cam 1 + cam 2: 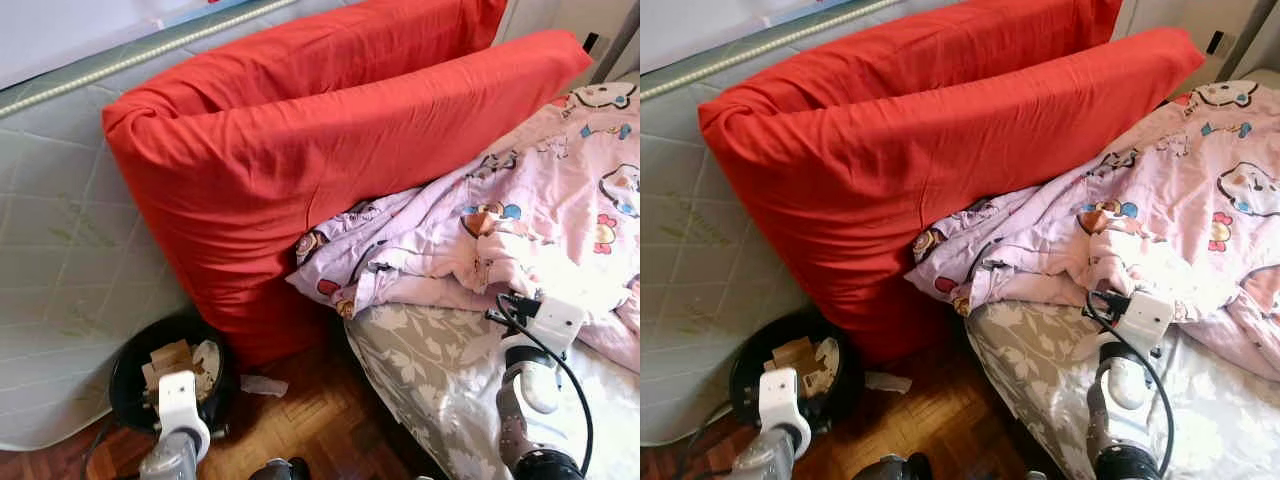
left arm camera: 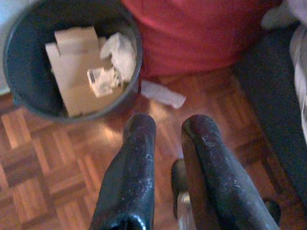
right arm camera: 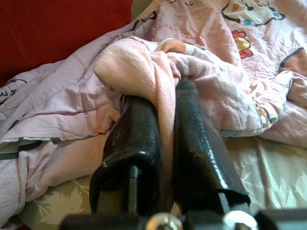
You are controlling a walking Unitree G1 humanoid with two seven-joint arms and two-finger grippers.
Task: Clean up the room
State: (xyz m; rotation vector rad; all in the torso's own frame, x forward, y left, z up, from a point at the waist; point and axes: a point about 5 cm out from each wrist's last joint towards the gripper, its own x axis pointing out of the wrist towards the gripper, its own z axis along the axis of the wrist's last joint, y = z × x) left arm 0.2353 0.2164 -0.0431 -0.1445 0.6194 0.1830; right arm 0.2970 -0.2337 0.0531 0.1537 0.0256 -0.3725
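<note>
Left eye view: parquet floor (image 1: 330, 420) at bottom; a folded red mattress stands across the centre; bin (image 1: 130, 375) lower left.

Left wrist view: left gripper (image 2: 165, 127), fingers slightly parted and empty, above paper scrap (image 2: 163, 93).

Right wrist view: right gripper (image 3: 165, 103) pinches the pink blanket (image 3: 144, 67) on the bed (image 3: 268, 163).

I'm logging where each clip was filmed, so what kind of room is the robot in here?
Most likely a bedroom. A bed with a leaf-patterned sheet carries a rumpled pink cartoon-print quilt, and a big folded red mattress stands beside it. A black wastebasket holding paper scraps stands on the parquet floor.
</note>
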